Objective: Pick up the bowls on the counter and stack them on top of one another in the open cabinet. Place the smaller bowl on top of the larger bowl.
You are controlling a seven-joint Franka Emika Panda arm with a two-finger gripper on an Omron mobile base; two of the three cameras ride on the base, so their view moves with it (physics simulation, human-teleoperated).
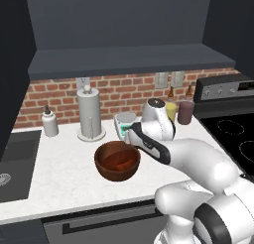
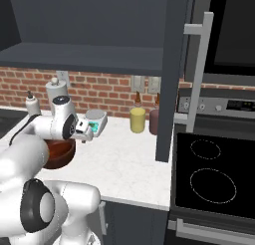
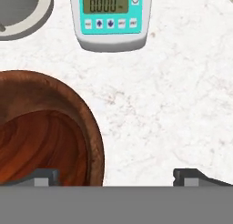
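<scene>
Above counter (image 3: 168, 104), end effector (image 3: 116, 176) wide, straddling bowl (image 3: 41, 127) rim

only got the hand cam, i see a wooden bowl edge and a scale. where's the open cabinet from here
Observer: The open cabinet is on the wall directly above the counter, its shelf running over the brick backsplash.
Operator: ok whats off to the right of the bowl
Observer: A black stovetop borders the counter there, with a yellow bottle and a maroon bottle by the wall just before it.
Operator: and to the left
Observer: A paper towel holder stands behind the bowl; further left are a soap bottle and the sink.
</scene>
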